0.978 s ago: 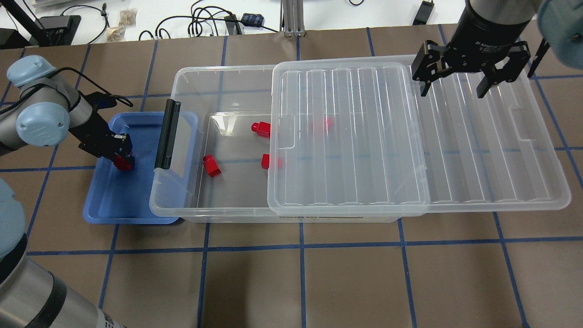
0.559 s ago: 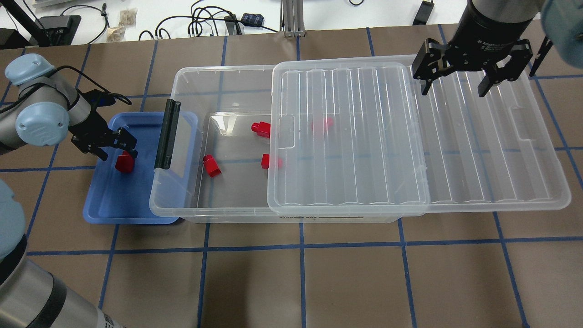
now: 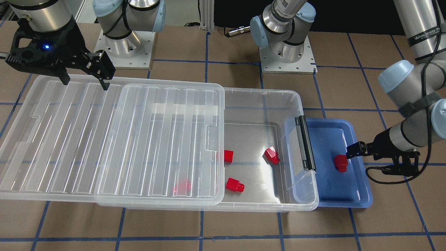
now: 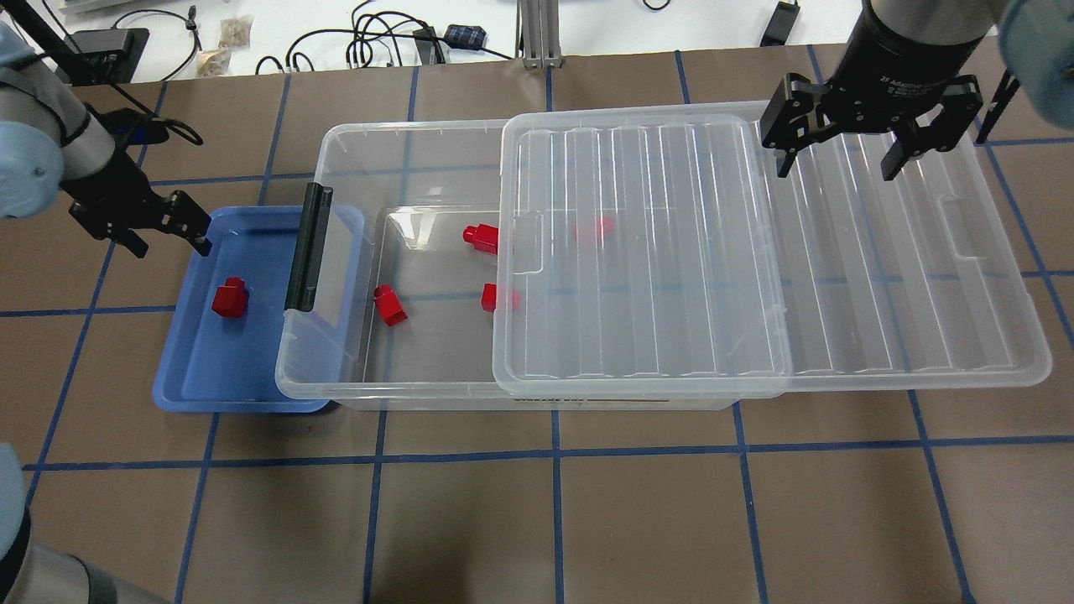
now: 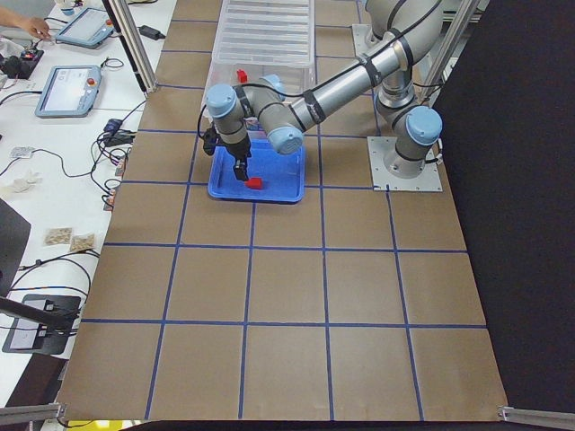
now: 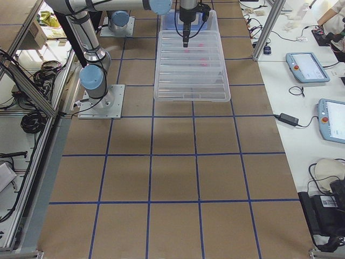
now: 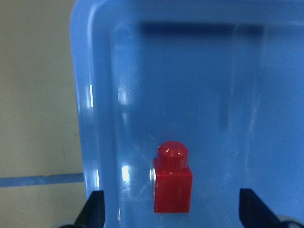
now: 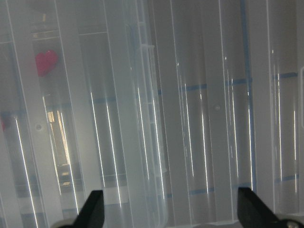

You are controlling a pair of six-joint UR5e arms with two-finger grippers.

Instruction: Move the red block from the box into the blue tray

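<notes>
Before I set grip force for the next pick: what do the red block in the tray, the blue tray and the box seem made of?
Red block: likely hard moulded plastic, glossy; a bright highlight sits on its round stub.
Blue tray: probably plastic, smooth and shiny; streaky reflections along its floor.
Box: clear plastic; the table lines show through its walls.
</notes>
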